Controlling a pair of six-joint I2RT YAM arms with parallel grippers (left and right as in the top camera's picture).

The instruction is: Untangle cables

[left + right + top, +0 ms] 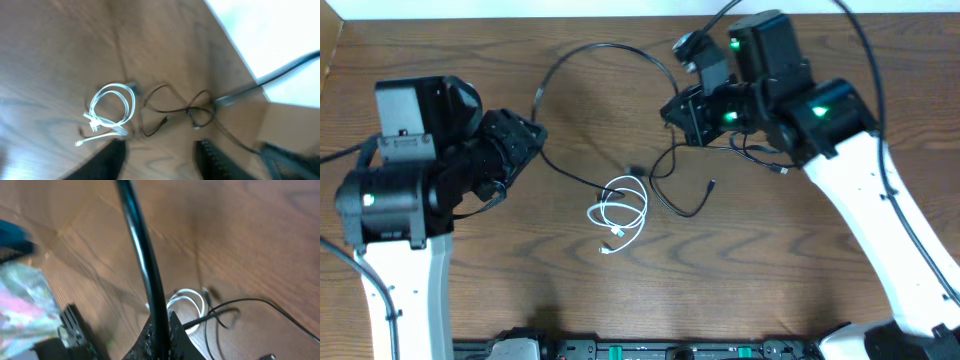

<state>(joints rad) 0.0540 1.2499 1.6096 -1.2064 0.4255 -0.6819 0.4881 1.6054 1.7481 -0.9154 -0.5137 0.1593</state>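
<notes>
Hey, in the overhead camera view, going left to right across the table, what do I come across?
The left gripper → white coiled cable → right gripper, which is shut on a black cable.

Left arm (395, 200) rises from the near left edge, its white lower link leading to a black wrist that points toward the table's middle. The left gripper (527, 137) hangs above the surface with its two fingers (112, 160) spread wide and nothing between them. Right arm (865, 190) reaches from the near right corner toward the far centre, with green lights lit on two joints. The right gripper (682, 110) points leftward and down, its jaws closed on a black cable (142, 255) that runs up from between them in the wrist view.
</notes>
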